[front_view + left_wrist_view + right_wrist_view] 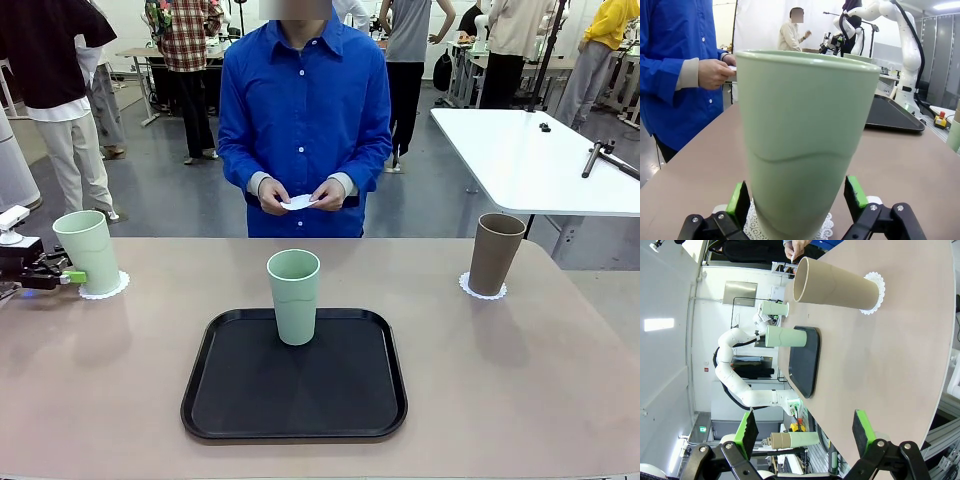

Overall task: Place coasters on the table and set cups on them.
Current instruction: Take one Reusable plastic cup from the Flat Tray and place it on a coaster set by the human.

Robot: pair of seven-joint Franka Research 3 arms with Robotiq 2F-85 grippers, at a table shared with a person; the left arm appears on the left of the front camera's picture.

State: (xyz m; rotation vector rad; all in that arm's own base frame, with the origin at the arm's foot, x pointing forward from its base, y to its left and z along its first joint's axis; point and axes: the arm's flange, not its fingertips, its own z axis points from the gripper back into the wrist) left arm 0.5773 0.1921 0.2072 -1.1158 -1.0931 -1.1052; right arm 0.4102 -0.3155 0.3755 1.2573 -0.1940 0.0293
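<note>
Front view: two of three sets look done. Mint cup [88, 250] stands on a coaster [108, 289] near the table's [520, 400] left edge. Brown cup [495, 252] stands on its own coaster [482, 289] near the right edge. Third cup [293, 296], also mint, stands upright on the tray [230, 400] mid-table toward the near edge, no coaster under it. Person [300, 110] at the far edge holds the last coaster [298, 202] in both hands, off the table. Left to do, as I read it: lay that coaster on the table, then move the tray cup onto it.

Left gripper [797, 194]: jaws wide, straddling the left-edge mint cup low down, just above its coaster. Green pads [737, 197] sit just beside the cup wall on each side; can't tell if they touch, no squeeze visible. Cup rests on the coaster, so it reads as set down, not carried.

Right gripper [805, 432]: jaws wide, nothing between them, well apart from the brown cup, touching nothing.
</note>
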